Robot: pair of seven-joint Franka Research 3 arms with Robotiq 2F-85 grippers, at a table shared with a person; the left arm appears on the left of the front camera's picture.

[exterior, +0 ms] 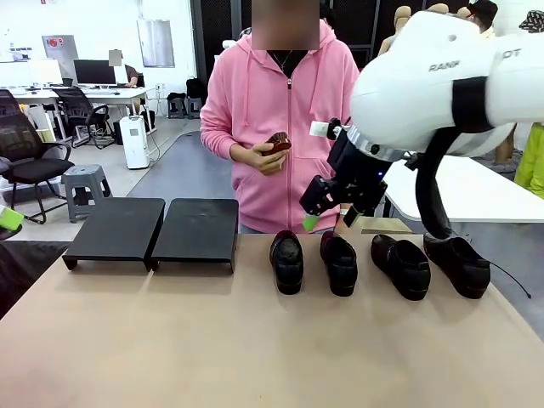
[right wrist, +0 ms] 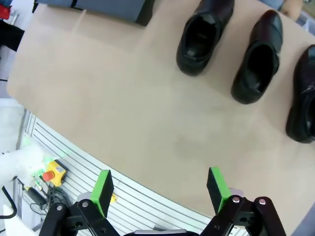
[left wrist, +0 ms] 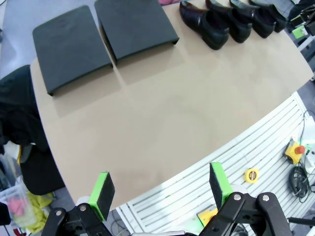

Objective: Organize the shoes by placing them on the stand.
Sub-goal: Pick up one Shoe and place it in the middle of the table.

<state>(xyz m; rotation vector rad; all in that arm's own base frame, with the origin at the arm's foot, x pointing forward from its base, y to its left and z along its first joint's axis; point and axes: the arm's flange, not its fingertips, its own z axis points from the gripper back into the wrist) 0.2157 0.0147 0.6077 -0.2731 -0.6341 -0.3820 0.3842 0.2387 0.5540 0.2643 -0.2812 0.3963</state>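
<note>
An office room with desks (exterior: pixel 81 92) and chairs (exterior: pixel 30 149) lies behind a tan table (exterior: pixel 255 348). At its far side stands a person (exterior: pixel 280 127) in a pink hoodie. One hand (exterior: pixel 270 155) holds something small and brown, too small to make out

The white right arm (exterior: pixel 433 81) fills the upper right of the front view and hides the person's side there. Its black cable (exterior: pixel 429 200) drops in front of the rightmost shoe's far end. In the right wrist view the stand is cut to a corner at the top edge and the third shoe is cut by the right edge. In the left wrist view the shoes run off the top edge

The stand (exterior: pixel 153 229) sits at the table's far left, two flat matte black sections touching side by side. The four shoes (exterior: pixel 287 262) stand in a row on the table to the stand's right, apart from it and from each other. They are glossy black and round-ended with thick soles, and in the wrist views their openings lie nearer the robot's edge

The right gripper (exterior: pixel 330 219) hangs well above the two left shoes, jaws spread wide. The left gripper (left wrist: pixel 162 189) hovers over the table's near edge, jaws spread wide too
</note>
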